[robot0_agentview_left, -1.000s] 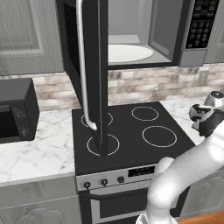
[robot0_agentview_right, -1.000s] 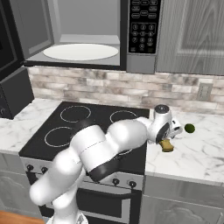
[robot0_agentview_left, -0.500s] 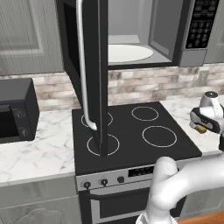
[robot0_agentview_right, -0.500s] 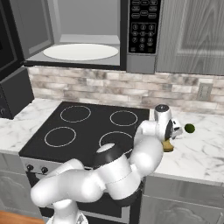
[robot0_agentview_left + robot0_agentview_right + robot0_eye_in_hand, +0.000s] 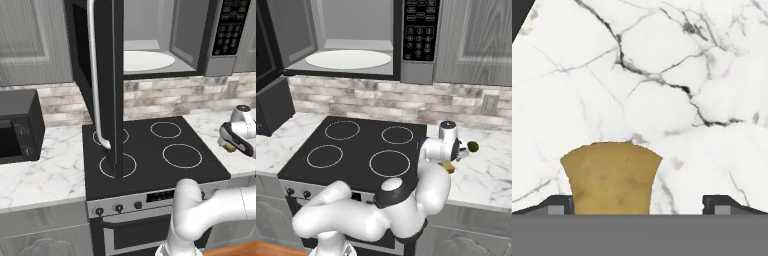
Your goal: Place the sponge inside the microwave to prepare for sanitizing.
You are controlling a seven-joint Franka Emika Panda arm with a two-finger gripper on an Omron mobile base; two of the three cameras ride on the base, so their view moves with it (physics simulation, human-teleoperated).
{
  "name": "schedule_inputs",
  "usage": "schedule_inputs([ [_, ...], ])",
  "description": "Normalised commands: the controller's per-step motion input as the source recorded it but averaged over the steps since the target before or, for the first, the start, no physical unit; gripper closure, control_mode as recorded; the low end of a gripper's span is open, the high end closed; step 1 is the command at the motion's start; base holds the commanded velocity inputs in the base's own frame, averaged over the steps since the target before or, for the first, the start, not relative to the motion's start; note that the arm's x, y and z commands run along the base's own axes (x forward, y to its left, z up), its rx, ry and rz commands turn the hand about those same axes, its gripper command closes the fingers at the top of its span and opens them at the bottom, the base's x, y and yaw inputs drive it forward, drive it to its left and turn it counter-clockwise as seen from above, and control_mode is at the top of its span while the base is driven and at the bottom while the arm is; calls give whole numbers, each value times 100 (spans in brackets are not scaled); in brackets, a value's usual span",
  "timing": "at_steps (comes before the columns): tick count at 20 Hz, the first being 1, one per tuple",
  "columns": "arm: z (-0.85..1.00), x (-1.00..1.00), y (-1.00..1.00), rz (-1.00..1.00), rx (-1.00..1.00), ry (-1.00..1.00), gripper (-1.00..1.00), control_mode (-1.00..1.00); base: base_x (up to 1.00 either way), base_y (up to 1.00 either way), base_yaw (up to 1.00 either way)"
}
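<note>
Right of the stove (image 5: 363, 150), the arm folds low and reaches out over the marble surface (image 5: 491, 170), hand pointing down. Its pincer (image 5: 637, 204) stands spread wide, with the sponge (image 5: 611, 177) lying on the surface between the fingertips, nearer one. Up and left of the pincer, the microwave (image 5: 351, 42) hangs open.

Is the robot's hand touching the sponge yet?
Cannot tell. In the hand view the sponge lies on the counter between the open jaws, hard against one fingertip, with no clear gap there.
</note>
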Motion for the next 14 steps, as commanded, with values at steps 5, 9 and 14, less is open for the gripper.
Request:
schedule_inputs([
  [5,-18,7,-8,-3,8,1,-100,-100,0,0,0],
  [9,-18,4,-1,-4,5,1,-100,-100,0,0,0],
  [14,-19,-8,3,-5,1,0,-100,-100,0,0,0],
])
